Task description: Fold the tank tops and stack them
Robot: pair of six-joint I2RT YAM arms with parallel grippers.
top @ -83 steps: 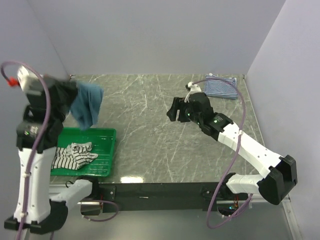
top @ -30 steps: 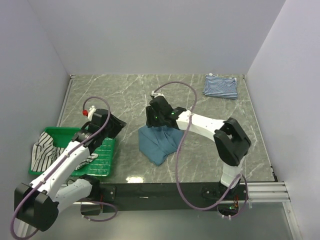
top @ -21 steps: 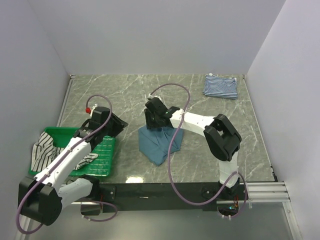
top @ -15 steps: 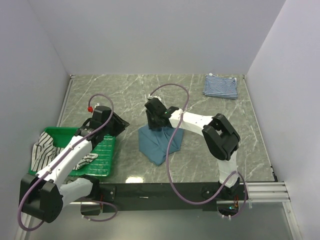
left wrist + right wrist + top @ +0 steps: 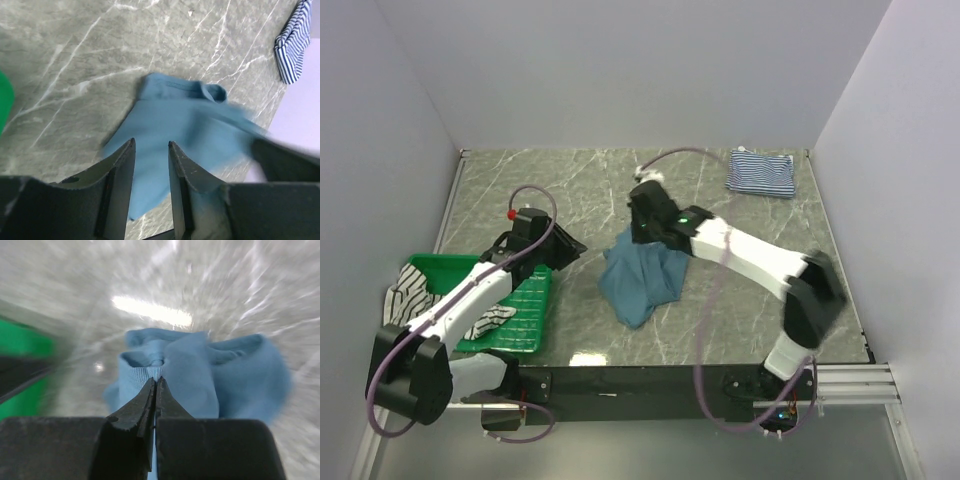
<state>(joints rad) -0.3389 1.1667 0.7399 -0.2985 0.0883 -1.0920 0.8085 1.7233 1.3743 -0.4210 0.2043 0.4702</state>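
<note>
A crumpled teal-blue tank top (image 5: 638,280) lies mid-table. My right gripper (image 5: 645,238) is shut on a ribbed edge at its far side, and in the right wrist view the right gripper (image 5: 155,382) pinches that teal cloth (image 5: 225,375). My left gripper (image 5: 566,246) hovers just left of the top, open, with nothing between its fingers (image 5: 125,170); the teal top (image 5: 185,120) lies beyond the left gripper (image 5: 151,150). A folded navy-and-white striped tank top (image 5: 761,173) rests at the back right. The black-and-white striped tank top (image 5: 404,300) hangs over the basket's left side.
A green plastic basket (image 5: 525,300) stands at the front left, under the left arm. Grey walls close in the table on the left, back and right. The navy-striped top (image 5: 295,45) shows at the upper right of the left wrist view.
My right gripper has shut on the teal top's edge and drawn it up and back, bunching the cloth. The left gripper has crept right toward the top, its jaws narrowing.
</note>
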